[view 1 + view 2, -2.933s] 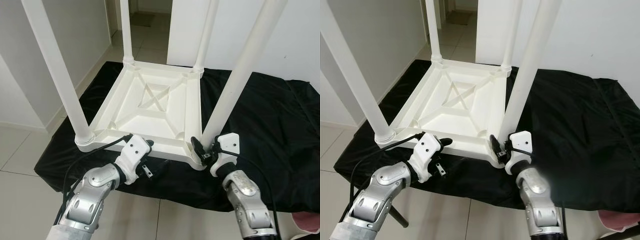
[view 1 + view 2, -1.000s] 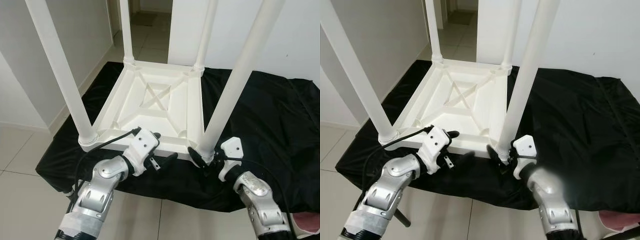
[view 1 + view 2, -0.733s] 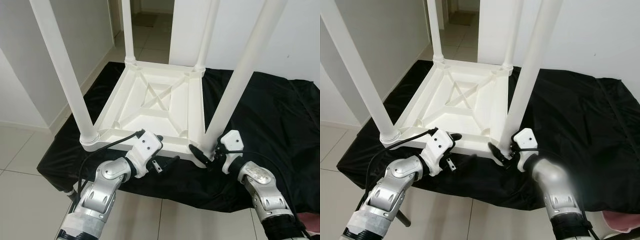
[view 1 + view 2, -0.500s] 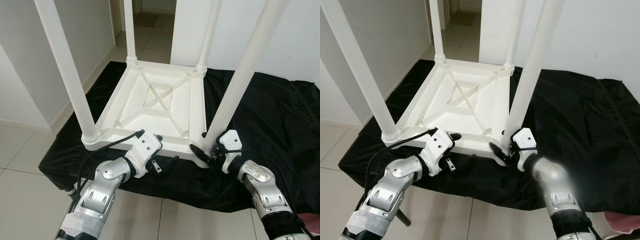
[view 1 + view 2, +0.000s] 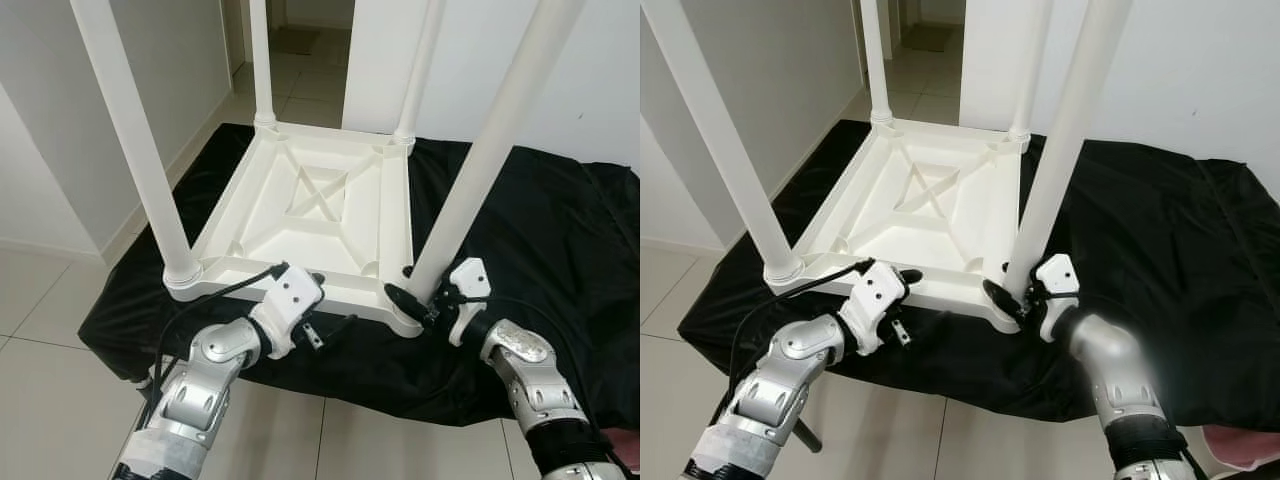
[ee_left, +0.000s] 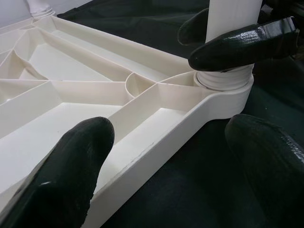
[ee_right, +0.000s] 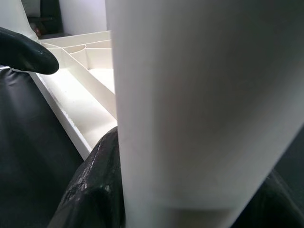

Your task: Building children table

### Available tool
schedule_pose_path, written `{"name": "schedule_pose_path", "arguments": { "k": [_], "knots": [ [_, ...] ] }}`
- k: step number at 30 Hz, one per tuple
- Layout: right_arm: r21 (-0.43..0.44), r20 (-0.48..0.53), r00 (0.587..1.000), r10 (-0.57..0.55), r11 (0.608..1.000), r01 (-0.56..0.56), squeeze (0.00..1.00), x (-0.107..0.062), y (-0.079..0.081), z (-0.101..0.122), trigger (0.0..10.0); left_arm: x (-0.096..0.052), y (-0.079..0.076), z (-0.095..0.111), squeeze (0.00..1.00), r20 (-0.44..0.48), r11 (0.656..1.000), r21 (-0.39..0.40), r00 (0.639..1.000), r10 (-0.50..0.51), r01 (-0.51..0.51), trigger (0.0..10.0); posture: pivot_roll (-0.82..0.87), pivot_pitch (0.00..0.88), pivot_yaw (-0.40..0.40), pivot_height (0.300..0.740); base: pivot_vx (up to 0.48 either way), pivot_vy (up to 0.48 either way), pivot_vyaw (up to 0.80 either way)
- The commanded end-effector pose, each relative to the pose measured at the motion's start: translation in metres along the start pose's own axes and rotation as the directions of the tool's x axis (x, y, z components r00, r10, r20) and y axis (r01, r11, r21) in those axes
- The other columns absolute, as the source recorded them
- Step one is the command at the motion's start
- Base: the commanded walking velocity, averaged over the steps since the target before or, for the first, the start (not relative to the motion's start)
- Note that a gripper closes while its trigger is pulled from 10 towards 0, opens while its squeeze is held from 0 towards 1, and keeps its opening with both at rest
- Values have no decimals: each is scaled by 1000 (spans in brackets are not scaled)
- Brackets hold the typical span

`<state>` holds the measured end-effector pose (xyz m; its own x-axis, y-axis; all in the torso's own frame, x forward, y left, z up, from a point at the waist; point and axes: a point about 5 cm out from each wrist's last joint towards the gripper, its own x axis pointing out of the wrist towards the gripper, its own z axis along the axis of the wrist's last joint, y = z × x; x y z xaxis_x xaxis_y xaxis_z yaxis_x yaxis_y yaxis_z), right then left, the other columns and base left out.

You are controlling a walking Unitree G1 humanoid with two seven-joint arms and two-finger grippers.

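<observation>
A white plastic children's table [image 5: 250,235] lies upside down on a black cloth [image 5: 540,230], with its legs standing upright. My right gripper [image 5: 412,295] is shut on the base of the near right leg [image 5: 480,170], where it meets the corner socket. In the right wrist view a black finger [image 7: 95,185] presses against that leg [image 7: 190,95]. My left gripper [image 5: 332,300] is open at the table's near rim. In the left wrist view one finger [image 6: 71,166] is over the ribbed underside and the other is over the cloth outside.
The cloth covers a low platform that ends just before my arms, with tiled floor [image 5: 60,310] below and to the left. White walls stand on both sides and a doorway [image 5: 300,30] opens behind. A black cable [image 5: 200,300] runs along my left arm.
My right gripper has turned at the table's near right corner and closed on the leg's base. My left gripper has stayed at the near rim. The camera has shifted slightly.
</observation>
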<state>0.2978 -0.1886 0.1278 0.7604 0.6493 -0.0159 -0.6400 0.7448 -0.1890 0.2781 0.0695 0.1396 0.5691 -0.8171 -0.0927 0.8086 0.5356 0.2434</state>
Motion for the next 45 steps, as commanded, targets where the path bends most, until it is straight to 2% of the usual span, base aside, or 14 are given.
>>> {"name": "schedule_pose_path", "arguments": {
  "k": [1, 7, 8, 16, 19, 21, 22, 24, 26, 27, 29, 34, 41, 45],
  "knots": [
    [-13, -54, 998, 24, 1000, -24, 0, -3, 6, -9, 10000, -2, 3, -2, 0, -5, 995, 6, 995, 98, -98, 10000, -6, 0, -18, 740, 0, 0, 0],
    [21, -26, 996, -89, 996, 89, 0, -5, 8, -5, 10000, -2, 2, -1, 0, -5, 996, 4, 996, 93, -93, 10000, -6, 0, -19, 740, 0, 0, 0],
    [49, -21, 981, -190, 980, 191, 0, -4, 7, -3, 10000, -3, 2, -2, 0, -8, 996, 2, 995, 94, -94, 10000, -3, 0, -21, 740, 0, 0, 0],
    [102, -9, 925, -380, 920, 379, 0, -4, 15, 0, 10000, -5, 1, -3, 0, -14, 995, -4, 995, 99, -100, 10000, 2, 0, -24, 740, 0, 0, 0],
    [121, -49, 865, -499, 857, 501, 0, -3, 25, -4, 10000, -7, 1, -4, 0, -16, 995, -4, 995, 101, -101, 10000, 3, 0, -24, 740, 0, 0, 0],
    [120, -59, 854, -516, 846, 519, 0, -3, 26, -4, 10000, -7, 1, -4, 0, -16, 995, -4, 995, 101, -101, 10000, 3, 0, -24, 740, 0, 0, 0],
    [126, -104, 794, -599, 784, 608, 0, -1, 33, -8, 10000, -6, 1, -3, 0, -16, 995, -5, 995, 103, -104, 10000, 6, 0, -26, 740, 0, 0, 0],
    [126, -104, 794, -599, 784, 608, 0, -1, 33, -8, 10000, -6, 1, -3, 0, -16, 995, -5, 995, 103, -104, 10000, 6, 0, -26, 740, 0, 0, 0],
    [100, -167, 703, -691, 698, 709, 0, 3, 39, -14, 10000, -6, 1, -3, 0, -16, 994, -5, 994, 107, -107, 10000, 11, 0, -26, 740, 0, 0, 0],
    [100, -167, 703, -691, 698, 709, 0, 3, 39, -14, 10000, -6, 1, -3, 0, -16, 994, -5, 994, 107, -107, 10000, 11, 0, -26, 740, 0, 0, 0],
    [109, -205, 642, -738, 635, 765, 0, 4, 43, -17, 10000, -7, 1, -3, 0, -16, 994, -6, 994, 110, -110, 10000, 18, 0, -26, 740, 0, 0, 0],
    [153, -208, 660, -722, 642, 751, 0, 15, 50, -16, 10000, -8, 1, -3, 0, -18, 993, -6, 993, 114, -114, 10000, 22, 0, -24, 740, 0, 0, 0],
    [180, -142, 748, -648, 726, 663, 0, 24, 61, -3, 10000, -8, 2, -2, 0, -16, 992, -12, 992, 128, -129, 10000, 25, 0, -31, 740, 0, 0, 0],
    [165, -136, 743, -655, 724, 669, 0, 24, 61, -1, 10000, -7, 3, -1, 0, -13, 991, -14, 991, 134, -134, 10000, 22, 0, -36, 740, 0, 0, 0]
  ]
}}
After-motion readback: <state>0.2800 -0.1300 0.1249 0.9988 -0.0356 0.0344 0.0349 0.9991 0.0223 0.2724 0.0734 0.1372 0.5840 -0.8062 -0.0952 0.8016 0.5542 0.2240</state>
